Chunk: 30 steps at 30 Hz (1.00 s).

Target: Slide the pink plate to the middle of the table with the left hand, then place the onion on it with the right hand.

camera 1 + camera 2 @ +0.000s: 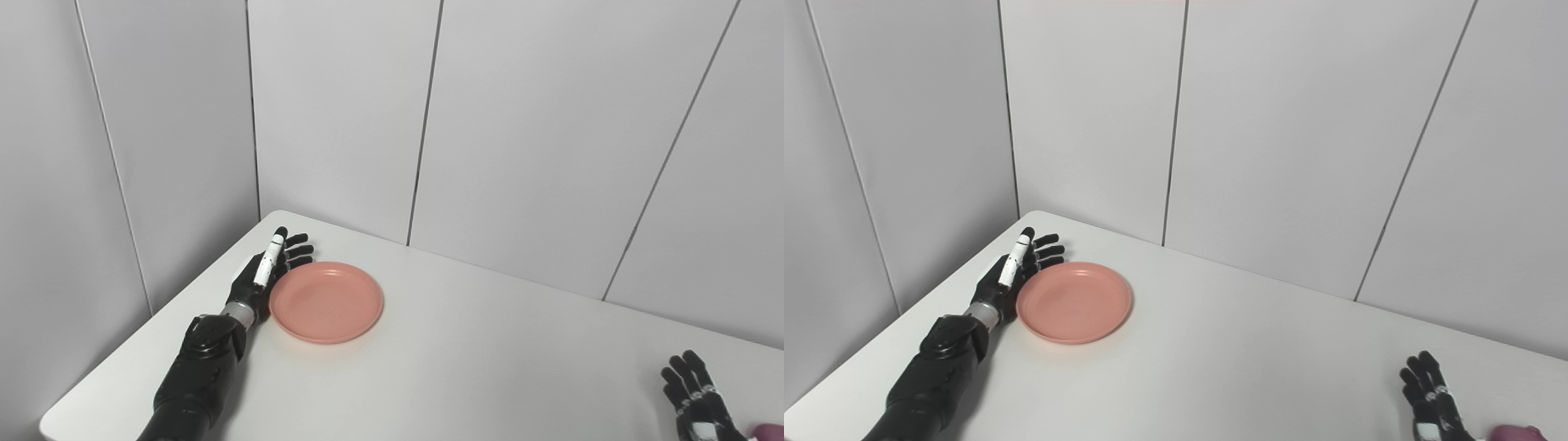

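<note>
We are extending our left hand [264, 272], a black articulated hand with a white segment along its upper finger, flat along the far left part of the white rectangular table [465, 367]. Its fingers [298, 250] are lying straight and spread apart, holding nothing. The round, shallow, salmon-pink plastic plate [326, 301] is lying flat on the table directly to the right of this hand, with its left rim meeting the inner edge of the palm and fingers; we are seeing no gap between hand and rim, so the two appear to be touching. The plate is carrying nothing on its surface. The left forearm [199, 367], black and glossy, is running back from the hand toward the near edge of the table. We are keeping our right hand [1432, 395], also black, low at the near right edge of the views, well apart from the plate, with its fingers raised and separated and nothing between them. The dark purplish rounded onion [1516, 433] is sitting just to the right of this right hand, cut off by the bottom edge of the views; we cannot tell whether the hand is touching it. Grey vertical wall panels [520, 122] are standing beyond both hands, behind the table.
</note>
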Each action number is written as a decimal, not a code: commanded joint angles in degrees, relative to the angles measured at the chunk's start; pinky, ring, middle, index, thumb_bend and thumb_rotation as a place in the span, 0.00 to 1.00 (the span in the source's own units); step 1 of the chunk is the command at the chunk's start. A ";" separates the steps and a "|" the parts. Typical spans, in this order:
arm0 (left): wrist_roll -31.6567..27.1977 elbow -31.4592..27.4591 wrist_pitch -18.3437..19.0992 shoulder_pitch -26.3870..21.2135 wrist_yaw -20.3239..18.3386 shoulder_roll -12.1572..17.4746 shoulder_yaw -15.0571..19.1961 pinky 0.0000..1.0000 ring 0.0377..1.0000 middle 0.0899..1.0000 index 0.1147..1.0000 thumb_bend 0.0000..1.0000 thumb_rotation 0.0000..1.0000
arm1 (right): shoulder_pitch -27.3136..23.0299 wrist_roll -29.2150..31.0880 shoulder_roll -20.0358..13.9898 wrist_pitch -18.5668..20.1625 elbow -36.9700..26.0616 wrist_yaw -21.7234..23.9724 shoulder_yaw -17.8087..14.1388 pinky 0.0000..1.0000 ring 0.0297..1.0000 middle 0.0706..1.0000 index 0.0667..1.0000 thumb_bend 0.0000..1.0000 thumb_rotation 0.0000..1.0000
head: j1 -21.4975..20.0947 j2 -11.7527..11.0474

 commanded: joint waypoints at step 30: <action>0.50 -4.13 -1.78 -2.08 0.40 -6.99 -3.84 0.83 0.81 0.78 0.75 0.60 1.00 | 3.02 -7.60 5.72 11.85 -9.63 -5.76 5.57 1.00 0.99 0.97 1.00 0.66 0.87 | -10.24 3.31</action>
